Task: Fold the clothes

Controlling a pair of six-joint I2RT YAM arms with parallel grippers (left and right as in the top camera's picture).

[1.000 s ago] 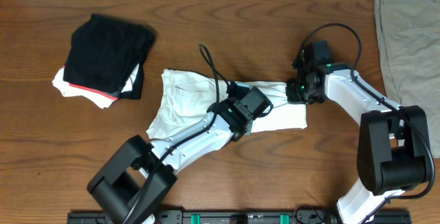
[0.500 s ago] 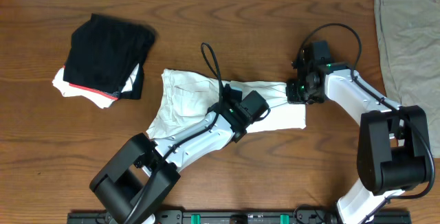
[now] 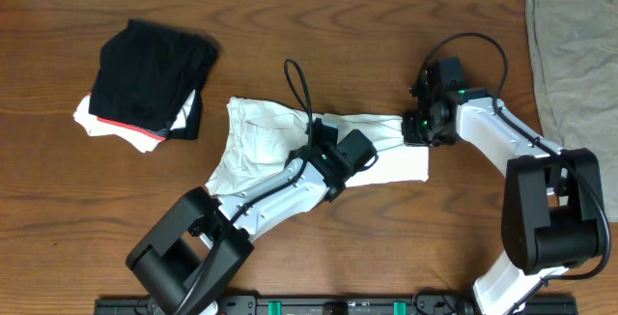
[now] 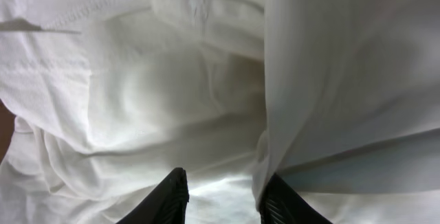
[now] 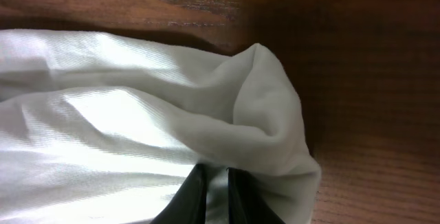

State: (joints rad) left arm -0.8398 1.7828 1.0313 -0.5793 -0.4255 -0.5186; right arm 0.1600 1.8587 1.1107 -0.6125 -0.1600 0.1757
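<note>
The clothes are a white T-shirt point(image 3: 261, 136) lying crumpled in the middle of the wooden table point(image 3: 386, 25), with no lettering showing. My left gripper point(image 3: 322, 131) is pressed down into the shirt's middle. In the left wrist view its jaws point(image 4: 223, 195) stand apart over the white cloth point(image 4: 137, 100), and a fold edge lies against the right fingertip point(image 4: 282, 200). My right gripper point(image 3: 413, 131) sits at the shirt's right end. The right wrist view shows it point(image 5: 216, 189) shut on a bunched corner of the fabric point(image 5: 261, 114).
A black folded garment with a red edge point(image 3: 150, 73) lies on a white cloth point(image 3: 92, 117) at the back left. A flat olive-grey cloth point(image 3: 570, 54) covers the far right. A black cable loop point(image 3: 299, 88) arches over the shirt behind the left wrist.
The left wrist has shifted slightly left and turned a little over the shirt, and its jaws have narrowed. The right arm and the shirt's right end have not moved.
</note>
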